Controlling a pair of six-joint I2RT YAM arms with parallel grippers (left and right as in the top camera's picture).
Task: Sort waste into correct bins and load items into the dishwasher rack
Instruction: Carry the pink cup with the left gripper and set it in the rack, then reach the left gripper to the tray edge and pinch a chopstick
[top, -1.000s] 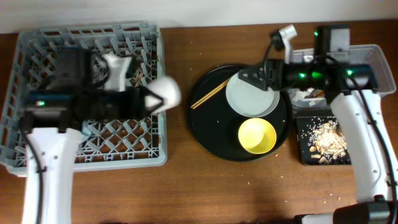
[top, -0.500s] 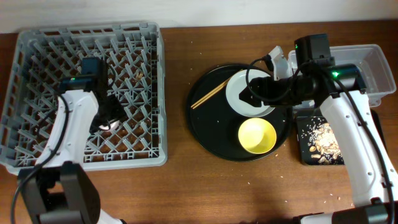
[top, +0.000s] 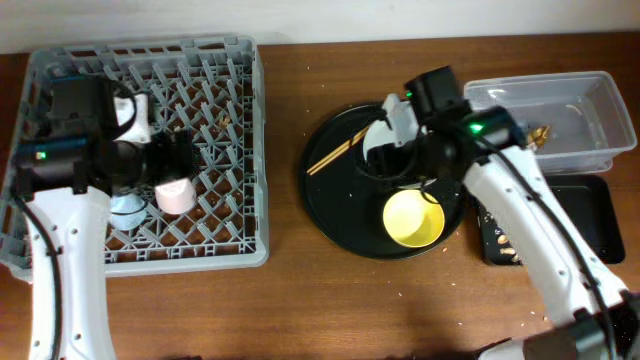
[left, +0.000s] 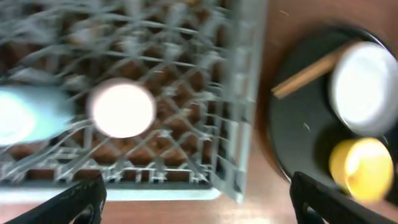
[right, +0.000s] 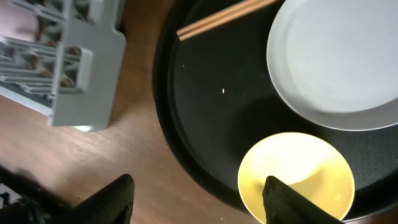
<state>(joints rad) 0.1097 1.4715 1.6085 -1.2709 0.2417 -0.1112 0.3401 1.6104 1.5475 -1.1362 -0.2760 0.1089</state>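
The grey dishwasher rack stands at the left. A pink cup and a blue cup sit side by side in it. My left gripper is open and empty just above them. The left wrist view, which is blurred, shows the pink cup and the gripper. My right gripper is open and empty above the grey plate and the yellow bowl. Chopsticks lie on the round black tray. A brown-gold wrapper lies in the clear tub. Food scraps lie in the black rectangular tray. No paper ball shows.
The right arm covers most of the plate in the overhead view. Small crumbs lie on the wooden table around the round tray. The rack's corner shows in the right wrist view, close to the round tray's left rim.
The left gripper carried the pink cup into the rack and let it go beside the blue cup. The right arm moved lower above the plate and bowl.
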